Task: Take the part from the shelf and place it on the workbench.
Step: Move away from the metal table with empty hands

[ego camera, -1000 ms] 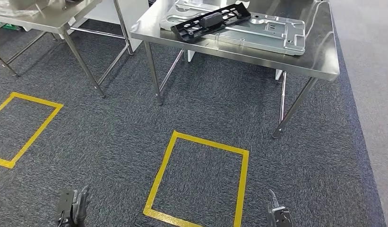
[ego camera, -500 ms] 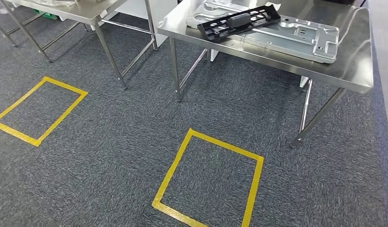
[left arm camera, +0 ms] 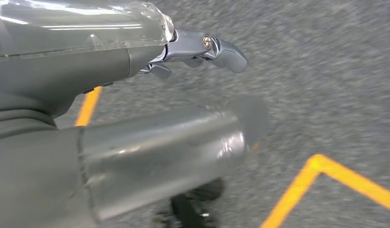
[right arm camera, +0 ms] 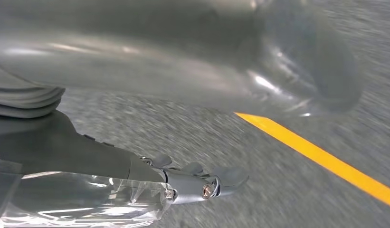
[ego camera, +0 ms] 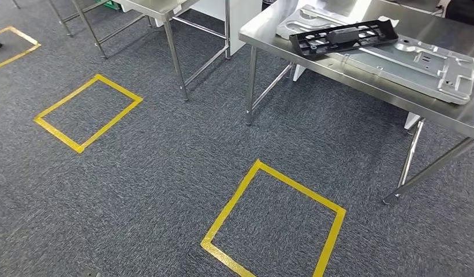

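A black plastic frame part [ego camera: 344,37] lies on a silver metal plate [ego camera: 422,60] on the steel workbench [ego camera: 260,33] at the upper right of the head view. Both arms hang down over the grey carpet, far from the bench. In the left wrist view my left hand [left arm camera: 150,104] has its thumb and fingers [left arm camera: 216,47] apart and holds nothing. My right hand [right arm camera: 150,137] in the right wrist view is the same, with its fingers [right arm camera: 202,185] stretched out and nothing in them.
A second steel table [ego camera: 159,6] stands at the top left, its legs reaching the carpet. Yellow tape squares mark the floor, one in front of me [ego camera: 230,205] and one to the left [ego camera: 119,87]. The workbench legs [ego camera: 250,86] stand near the front square.
The whole picture has shifted: the camera turned left, so the workbench now sits further right. The black part still lies on the plate as before.
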Controlling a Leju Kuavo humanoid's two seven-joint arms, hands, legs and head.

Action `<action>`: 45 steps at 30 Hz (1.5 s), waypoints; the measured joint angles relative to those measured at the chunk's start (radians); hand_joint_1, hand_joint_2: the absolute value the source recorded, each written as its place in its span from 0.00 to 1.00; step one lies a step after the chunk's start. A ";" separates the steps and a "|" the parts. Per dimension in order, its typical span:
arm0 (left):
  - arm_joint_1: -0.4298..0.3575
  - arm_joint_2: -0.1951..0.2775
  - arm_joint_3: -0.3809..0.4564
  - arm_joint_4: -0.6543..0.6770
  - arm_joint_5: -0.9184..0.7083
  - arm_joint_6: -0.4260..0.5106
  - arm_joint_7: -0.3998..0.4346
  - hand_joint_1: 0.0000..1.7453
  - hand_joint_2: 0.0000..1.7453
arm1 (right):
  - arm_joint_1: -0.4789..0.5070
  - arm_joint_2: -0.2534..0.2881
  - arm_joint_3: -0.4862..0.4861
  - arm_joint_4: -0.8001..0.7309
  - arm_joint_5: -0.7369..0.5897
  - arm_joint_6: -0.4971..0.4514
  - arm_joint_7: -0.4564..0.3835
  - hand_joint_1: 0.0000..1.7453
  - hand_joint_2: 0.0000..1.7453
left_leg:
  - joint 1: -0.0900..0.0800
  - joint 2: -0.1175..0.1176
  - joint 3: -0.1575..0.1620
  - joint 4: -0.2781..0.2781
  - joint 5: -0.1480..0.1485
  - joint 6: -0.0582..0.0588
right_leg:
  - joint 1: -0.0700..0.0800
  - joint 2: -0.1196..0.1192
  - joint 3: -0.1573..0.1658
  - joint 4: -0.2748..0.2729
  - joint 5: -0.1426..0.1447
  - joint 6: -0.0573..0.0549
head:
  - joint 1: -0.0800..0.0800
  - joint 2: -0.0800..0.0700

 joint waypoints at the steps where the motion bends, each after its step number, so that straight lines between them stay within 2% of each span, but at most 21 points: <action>1: -0.004 -0.004 -0.007 0.002 -0.018 0.000 0.012 0.00 0.00 | -0.006 -0.006 -0.005 0.024 0.006 -0.005 0.028 0.00 0.00 | 0.000 -0.011 -0.003 0.001 0.001 -0.005 | 0.001 0.013 0.012 -0.029 0.006 -0.003 | 0.000 0.000; 4: -0.003 -0.012 -0.029 0.008 -0.070 0.014 0.021 0.00 0.00 | -0.019 -0.011 -0.022 0.082 0.006 -0.014 0.081 0.00 0.00 | 0.003 -0.030 -0.012 0.000 0.005 -0.025 | 0.001 -0.011 0.017 -0.043 0.010 -0.014 | 0.000 0.000; 6: -0.001 -0.016 -0.042 0.012 -0.094 0.027 0.023 0.00 0.00 | -0.022 -0.009 -0.031 0.108 0.006 -0.017 0.092 0.00 0.00 | 0.001 0.017 -0.033 0.046 -0.028 -0.036 | -0.002 -0.037 0.021 -0.052 0.015 -0.026 | -0.005 0.000; 8: -0.003 -0.017 -0.054 0.015 -0.114 0.038 0.030 0.00 0.00 | -0.019 -0.009 -0.038 0.129 0.007 -0.019 0.110 0.00 0.00 | 0.003 0.071 -0.085 0.167 -0.099 -0.046 | 0.002 -0.067 0.021 -0.054 0.014 -0.034 | -0.010 0.000; 10: -0.001 -0.019 -0.061 0.018 -0.125 0.045 0.044 0.00 0.00 | -0.018 -0.008 -0.046 0.144 0.012 -0.024 0.142 0.00 0.00 | 0.005 0.085 -0.127 0.269 -0.140 -0.054 | 0.005 -0.097 0.020 -0.053 0.012 -0.036 | -0.011 0.000; 11: 0.003 -0.020 -0.062 0.020 -0.128 0.048 0.052 0.00 0.00 | -0.018 -0.007 -0.050 0.150 0.018 -0.030 0.162 0.00 0.00 | 0.006 0.088 -0.123 0.271 -0.132 -0.055 | 0.006 -0.109 0.021 -0.053 0.011 -0.036 | -0.012 0.000; 15: 0.016 -0.020 -0.060 0.023 -0.128 0.057 0.062 0.00 0.00 | -0.014 0.000 -0.060 0.168 0.040 -0.054 0.221 0.00 0.00 | -0.003 0.140 0.014 0.030 -0.033 -0.035 | 0.013 -0.157 0.031 -0.052 0.002 -0.027 | -0.011 0.000; 18: 0.022 -0.020 -0.058 0.024 -0.126 0.058 0.062 0.00 0.00 | -0.015 0.004 -0.066 0.175 0.042 -0.057 0.232 0.00 0.00 | -0.012 0.139 0.030 -0.014 -0.025 -0.015 | 0.016 -0.184 0.038 -0.053 -0.002 -0.014 | -0.009 0.000; 19: 0.026 -0.020 -0.058 0.024 -0.124 0.058 0.062 0.00 0.00 | -0.017 0.004 -0.066 0.176 0.042 -0.057 0.234 0.00 0.00 | -0.009 0.130 0.032 -0.019 -0.022 -0.010 | 0.015 -0.182 0.041 -0.053 -0.004 -0.008 | -0.009 0.000; 21: 0.029 -0.021 -0.054 0.024 -0.115 0.058 0.058 0.00 0.00 | -0.018 0.006 -0.066 0.177 0.045 -0.058 0.236 0.00 0.00 | -0.004 0.111 0.038 -0.033 -0.011 0.002 | 0.010 -0.137 0.032 -0.021 -0.033 0.003 | -0.006 0.000; 23: 0.026 -0.023 -0.043 0.024 -0.100 0.058 0.049 0.00 0.00 | -0.014 0.008 -0.067 0.179 0.052 -0.060 0.235 0.00 0.00 | -0.001 0.091 0.037 -0.037 -0.004 0.009 | 0.004 -0.081 -0.018 0.086 -0.098 0.010 | -0.002 0.000; 25: 0.023 -0.026 -0.028 0.024 -0.093 0.056 0.037 0.00 0.00 | -0.010 0.009 -0.067 0.180 0.065 -0.064 0.224 0.00 0.00 | -0.001 0.068 0.033 -0.034 -0.003 0.010 | 0.001 -0.067 -0.076 0.202 -0.139 0.013 | -0.002 0.000; 27: 0.023 -0.028 -0.015 0.024 -0.096 0.055 0.029 0.00 0.00 | -0.007 0.008 -0.067 0.180 0.076 -0.068 0.208 0.00 0.00 | 0.001 0.042 0.033 -0.028 -0.004 0.008 | -0.002 -0.064 -0.078 0.193 -0.102 0.016 | -0.002 0.000; 30: 0.021 -0.032 -0.004 0.024 -0.104 0.055 0.022 0.00 0.00 | -0.007 0.007 -0.067 0.180 0.082 -0.068 0.197 0.00 0.00 | 0.003 0.004 0.028 -0.014 -0.011 -0.004 | -0.011 -0.011 -0.001 0.015 -0.008 0.014 | 0.000 0.000; 32: 0.020 -0.033 0.000 0.024 -0.109 0.055 0.015 0.00 0.00 | -0.007 0.007 -0.068 0.181 0.085 -0.069 0.189 0.00 0.00 | 0.003 -0.017 0.017 -0.007 -0.012 -0.018 | -0.010 0.016 0.015 -0.027 -0.002 0.007 | 0.001 0.000; 34: 0.021 -0.034 0.004 0.024 -0.118 0.054 0.002 0.00 0.00 | -0.009 0.007 -0.068 0.181 0.095 -0.070 0.170 0.00 0.00 | 0.007 -0.036 0.010 -0.007 -0.009 -0.033 | -0.007 -0.005 0.015 -0.031 0.001 -0.006 | 0.001 0.000; 35: 0.023 -0.036 0.007 0.025 -0.123 0.054 -0.003 0.00 0.00 | -0.009 0.007 -0.068 0.181 0.103 -0.071 0.160 0.00 0.00 | 0.008 -0.028 0.006 0.000 -0.014 -0.039 | -0.007 -0.017 0.017 -0.035 0.003 -0.014 | 0.001 0.000; 38: 0.022 -0.041 0.019 0.025 -0.139 0.053 0.012 0.00 0.00 | -0.005 0.009 -0.068 0.181 0.133 -0.083 0.143 0.00 0.00 | 0.005 0.055 -0.056 0.132 -0.088 -0.049 | -0.005 -0.058 0.022 -0.043 0.005 -0.032 | -0.010 0.000; 41: 0.026 -0.050 0.035 0.025 -0.145 0.055 0.044 0.00 0.00 | 0.000 0.011 -0.068 0.181 0.149 -0.101 0.141 0.00 0.00 | 0.006 0.087 -0.129 0.287 -0.144 -0.052 | 0.003 -0.101 0.022 -0.042 0.001 -0.038 | -0.014 0.000; 43: 0.034 -0.055 0.047 0.026 -0.145 0.055 0.059 0.00 0.00 | 0.000 0.014 -0.068 0.181 0.152 -0.107 0.144 0.00 0.00 | 0.005 0.095 -0.092 0.222 -0.098 -0.046 | 0.007 -0.126 0.026 -0.042 -0.002 -0.038 | -0.014 0.000; 45: 0.036 -0.057 0.055 0.026 -0.149 0.057 0.066 0.00 0.00 | 0.000 0.019 -0.069 0.181 0.154 -0.106 0.148 0.00 0.00 | -0.002 0.131 -0.013 0.078 -0.042 -0.031 | 0.013 -0.149 0.032 -0.042 -0.006 -0.034 | -0.013 0.000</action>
